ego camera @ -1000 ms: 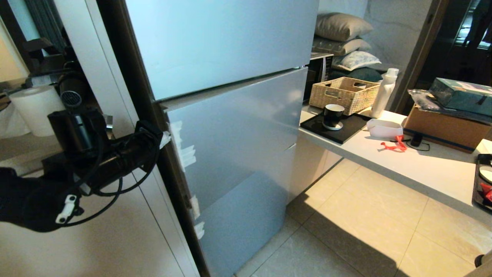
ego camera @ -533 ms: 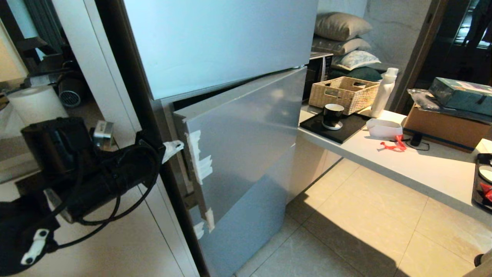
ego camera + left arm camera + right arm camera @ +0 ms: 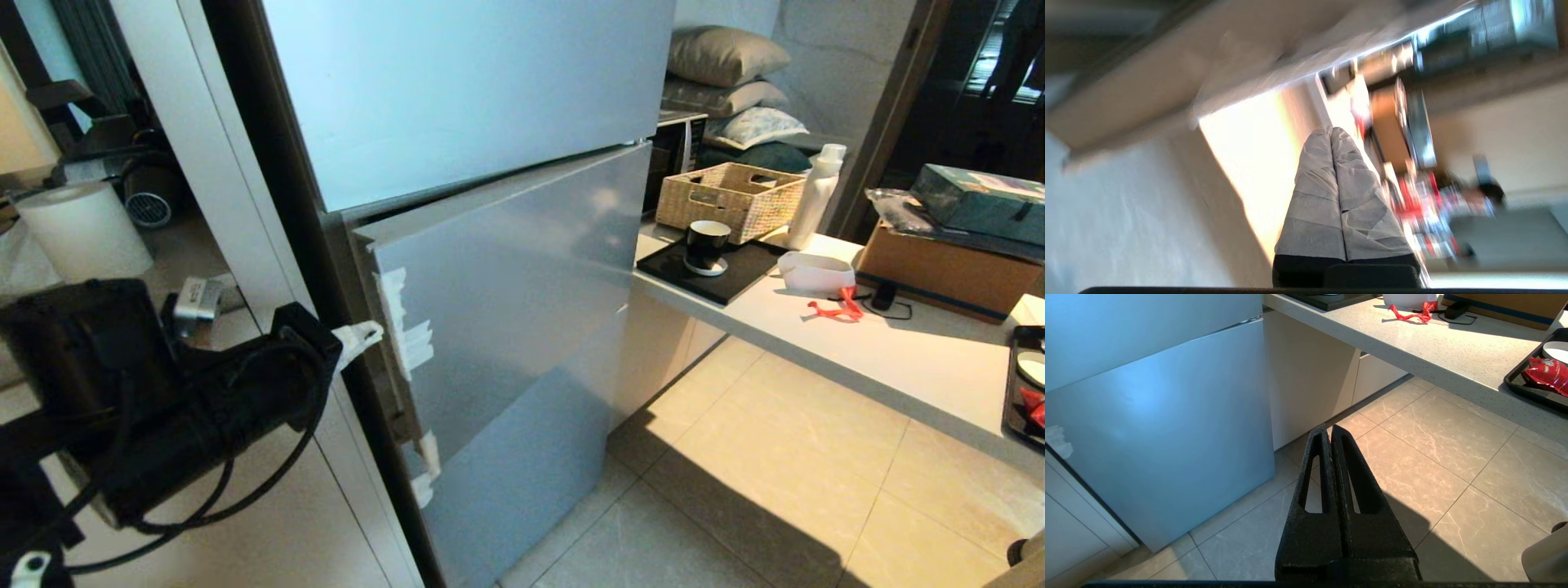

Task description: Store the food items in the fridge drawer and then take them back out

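Fridge door (image 3: 506,327) — smooth silver-blue panel — stands ajar beside the left gripper (image 3: 369,331), its white-wrapped fingers pressed together, empty.

Narrow gap only between upper fridge door (image 3: 465,90) and lower fridge door (image 3: 506,327), the latter standing slightly ajar at its taped left edge; too thin for a gripper to enter. Crowded on that side by left gripper (image 3: 359,335), fingers pressed together, close beside the door edge, with white cabinet panel (image 3: 220,188) right behind. Open tiled floor (image 3: 735,490) to the right of the fridge, bounded by the countertop (image 3: 882,367). Above that floor, right gripper (image 3: 1331,433), fingers together, with free space all round. Counter surface cluttered by wicker basket (image 3: 729,200), black cup (image 3: 707,245), white bottle (image 3: 816,196), cardboard box (image 3: 947,273).
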Robot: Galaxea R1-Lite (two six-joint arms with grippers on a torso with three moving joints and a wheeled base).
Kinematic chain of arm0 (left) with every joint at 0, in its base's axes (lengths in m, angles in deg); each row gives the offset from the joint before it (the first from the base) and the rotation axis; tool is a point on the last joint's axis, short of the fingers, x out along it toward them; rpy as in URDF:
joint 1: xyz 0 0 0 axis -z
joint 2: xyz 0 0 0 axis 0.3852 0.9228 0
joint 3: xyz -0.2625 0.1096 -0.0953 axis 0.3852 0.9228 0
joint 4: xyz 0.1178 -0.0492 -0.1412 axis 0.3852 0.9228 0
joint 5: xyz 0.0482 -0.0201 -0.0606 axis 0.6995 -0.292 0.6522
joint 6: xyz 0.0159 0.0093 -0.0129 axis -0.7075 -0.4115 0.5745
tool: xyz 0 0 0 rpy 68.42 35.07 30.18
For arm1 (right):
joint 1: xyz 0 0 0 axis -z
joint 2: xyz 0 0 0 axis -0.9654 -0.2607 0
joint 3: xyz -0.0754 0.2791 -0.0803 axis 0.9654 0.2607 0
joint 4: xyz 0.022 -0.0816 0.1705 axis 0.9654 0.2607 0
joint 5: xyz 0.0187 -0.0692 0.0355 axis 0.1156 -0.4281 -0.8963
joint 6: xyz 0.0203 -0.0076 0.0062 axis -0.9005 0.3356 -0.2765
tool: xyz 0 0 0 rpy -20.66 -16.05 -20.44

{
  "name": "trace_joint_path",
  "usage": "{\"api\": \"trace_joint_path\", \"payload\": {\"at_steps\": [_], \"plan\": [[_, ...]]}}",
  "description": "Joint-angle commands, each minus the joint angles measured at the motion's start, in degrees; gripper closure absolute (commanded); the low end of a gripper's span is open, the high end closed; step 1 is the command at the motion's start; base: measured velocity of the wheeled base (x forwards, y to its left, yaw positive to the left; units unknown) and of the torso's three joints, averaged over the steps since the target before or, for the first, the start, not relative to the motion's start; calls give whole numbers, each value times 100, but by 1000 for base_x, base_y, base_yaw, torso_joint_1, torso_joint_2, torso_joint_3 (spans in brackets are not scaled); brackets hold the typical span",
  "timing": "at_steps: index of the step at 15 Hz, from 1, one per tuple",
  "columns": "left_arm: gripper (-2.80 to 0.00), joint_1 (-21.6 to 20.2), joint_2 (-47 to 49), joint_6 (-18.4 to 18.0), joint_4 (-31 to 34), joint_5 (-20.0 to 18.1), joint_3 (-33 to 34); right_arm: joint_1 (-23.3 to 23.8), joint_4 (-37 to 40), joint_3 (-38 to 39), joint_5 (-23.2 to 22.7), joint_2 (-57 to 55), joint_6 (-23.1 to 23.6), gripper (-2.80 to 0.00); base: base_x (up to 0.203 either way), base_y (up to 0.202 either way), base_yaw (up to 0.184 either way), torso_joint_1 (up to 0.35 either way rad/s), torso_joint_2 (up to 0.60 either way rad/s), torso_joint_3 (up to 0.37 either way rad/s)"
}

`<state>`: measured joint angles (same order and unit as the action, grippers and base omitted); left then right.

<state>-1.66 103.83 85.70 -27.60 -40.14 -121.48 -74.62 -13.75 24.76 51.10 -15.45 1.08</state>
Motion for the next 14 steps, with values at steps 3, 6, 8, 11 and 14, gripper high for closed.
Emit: {"api": "trace_joint_path", "payload": {"at_steps": [3, 6, 8, 11, 14], "plan": [[0, -179, 1256, -395, -159, 1280, -1207, 0, -3, 0, -2, -7, 2, 0, 0, 0, 0, 0, 0, 0], [0, -208, 1728, -532, -960, 1798, -1429, 0, -3, 0, -2, -7, 2, 0, 0, 0, 0, 0, 0, 0], [0, -211, 1677, -533, -1020, 1823, -1343, 0, -3, 0, -2, -7, 2, 0, 0, 0, 0, 0, 0, 0], [0, -211, 1371, -551, -1009, 1802, -1176, 0, -3, 0, -2, -7, 2, 0, 0, 0, 0, 0, 0, 0], [0, -228, 908, -611, -980, 1781, -903, 0, -3, 0, -2, -7, 2, 0, 0, 0, 0, 0, 0, 0]]}}
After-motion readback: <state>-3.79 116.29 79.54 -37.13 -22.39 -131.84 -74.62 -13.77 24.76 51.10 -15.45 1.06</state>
